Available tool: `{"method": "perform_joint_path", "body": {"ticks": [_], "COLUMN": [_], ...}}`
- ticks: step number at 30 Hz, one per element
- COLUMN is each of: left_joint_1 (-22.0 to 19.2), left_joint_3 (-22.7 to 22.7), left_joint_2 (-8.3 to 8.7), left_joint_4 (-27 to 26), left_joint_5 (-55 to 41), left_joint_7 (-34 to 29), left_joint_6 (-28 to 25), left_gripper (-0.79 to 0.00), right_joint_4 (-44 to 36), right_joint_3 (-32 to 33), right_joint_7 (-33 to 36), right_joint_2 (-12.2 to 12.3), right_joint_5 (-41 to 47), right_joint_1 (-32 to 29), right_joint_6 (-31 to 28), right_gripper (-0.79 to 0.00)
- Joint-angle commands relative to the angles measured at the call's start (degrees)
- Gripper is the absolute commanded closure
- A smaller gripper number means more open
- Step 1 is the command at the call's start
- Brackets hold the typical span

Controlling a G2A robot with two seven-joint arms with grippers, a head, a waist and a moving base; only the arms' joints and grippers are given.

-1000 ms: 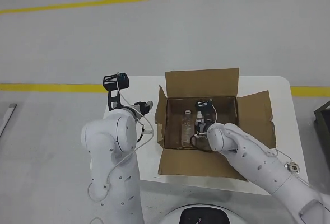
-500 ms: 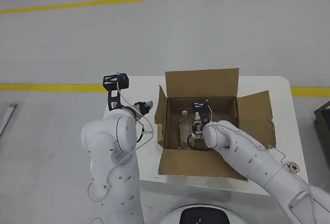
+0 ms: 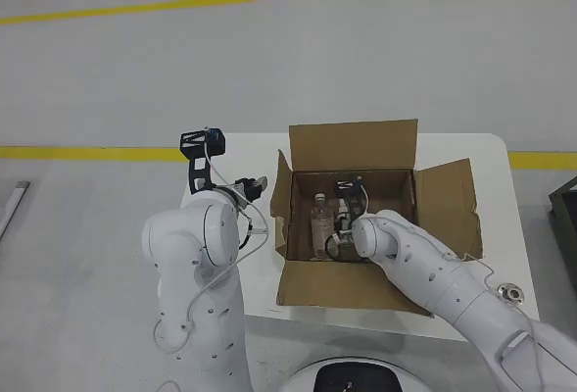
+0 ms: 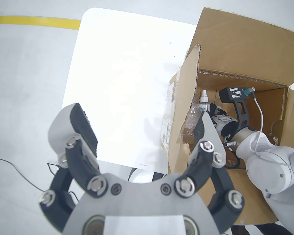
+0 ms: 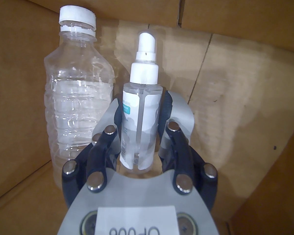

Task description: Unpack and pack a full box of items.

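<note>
The left claw (image 4: 139, 118) hangs with its fingers wide apart and nothing between them. It is over the white tabletop (image 4: 117, 74), just beside the left wall of the box (image 4: 235, 50). The cardboard box sits on the tabletop with its flaps folded outward. Inside it, near the left wall, is a clear water bottle (image 5: 78, 94) with a white cap. Just beside the water bottle, on its right, is a smaller spray bottle (image 5: 143, 81) with a white pump under a clear cover, pointing the same way. The right claw (image 5: 142, 118) is down inside the box, opening around the spray bottle's labelled body with one pad on each side. One finger (image 5: 117, 113) sits between the two bottles. Whether the spray bottle rests on the cardboard cannot be told.
</note>
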Motion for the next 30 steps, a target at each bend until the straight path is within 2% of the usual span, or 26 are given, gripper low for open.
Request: {"method": "perform_joint_path", "body": {"ticks": [1, 4, 5, 7, 10, 11, 13, 14, 16, 17, 19, 21, 26, 30], "left_joint_1": [0.00, 0.00, 0.00, 0.00, 0.00, 0.00, 0.00, 0.00, 0.00, 0.00, 0.00, 0.00, 0.00, 0.00], "left_joint_3": [0.00, 0.00, 0.00, 0.00, 0.00, 0.00, 0.00, 0.00, 0.00, 0.00, 0.00, 0.00, 0.00, 0.00], "left_joint_2": [0.00, 0.00, 0.00, 0.00, 0.00, 0.00, 0.00, 0.00, 0.00, 0.00, 0.00, 0.00, 0.00, 0.00], "left_joint_4": [0.00, 0.00, 0.00, 0.00, 0.00, 0.00, 0.00, 0.00, 0.00, 0.00, 0.00, 0.00, 0.00, 0.00], "left_joint_5": [0.00, 0.00, 0.00, 0.00, 0.00, 0.00, 0.00, 0.00, 0.00, 0.00, 0.00, 0.00, 0.00, 0.00], "left_joint_7": [0.00, 0.00, 0.00, 0.00, 0.00, 0.00, 0.00, 0.00, 0.00, 0.00, 0.00, 0.00, 0.00, 0.00], "left_joint_6": [0.00, 0.00, 0.00, 0.00, 0.00, 0.00, 0.00, 0.00, 0.00, 0.00, 0.00, 0.00, 0.00, 0.00], "left_gripper": [-0.785, -0.785, -0.785, -0.785, -0.785, -0.785, -0.785, -0.785, -0.785, -0.785, -0.785, -0.785, -0.785, -0.785], "right_joint_4": [-0.63, -2.73, -3.81, -6.65, -14.20, -17.62, -26.05, -30.04, -38.53, -42.69, -50.24, -56.61, -68.03, -72.72], "right_joint_3": [0.48, 1.90, 2.44, 3.84, 7.57, 9.20, 13.49, 15.63, 20.53, 23.03, 28.19, 33.44, 45.71, 52.26], "right_joint_7": [-0.28, -0.77, -0.92, -0.96, -1.73, -2.23, -3.78, -3.52, -2.49, -1.62, -0.23, 0.80, 2.87, 4.13], "right_joint_2": [0.02, 0.38, 0.63, 1.30, 2.86, 3.56, 5.07, 5.89, 7.47, 8.14, 9.34, 10.28, 11.91, 12.79], "right_joint_5": [-0.13, -0.59, -1.22, -2.73, -5.00, -6.31, -8.04, -9.49, -12.95, -14.17, -16.93, -18.79, -21.77, -24.96], "right_joint_1": [-0.22, -0.98, -1.41, -2.54, -5.67, -7.15, -11.47, -13.99, -18.98, -21.56, -26.40, -30.78, -40.31, -46.10], "right_joint_6": [-0.14, -0.30, -0.28, -0.04, -0.57, -1.27, -3.20, -4.46, -5.82, -6.38, -7.70, -9.04, -14.29, -20.89], "right_gripper": [-0.376, -0.391, -0.419, -0.542, -0.634, -0.776, -0.779, -0.754, -0.594, -0.376, -0.259, -0.012, 0.000, 0.000]}}
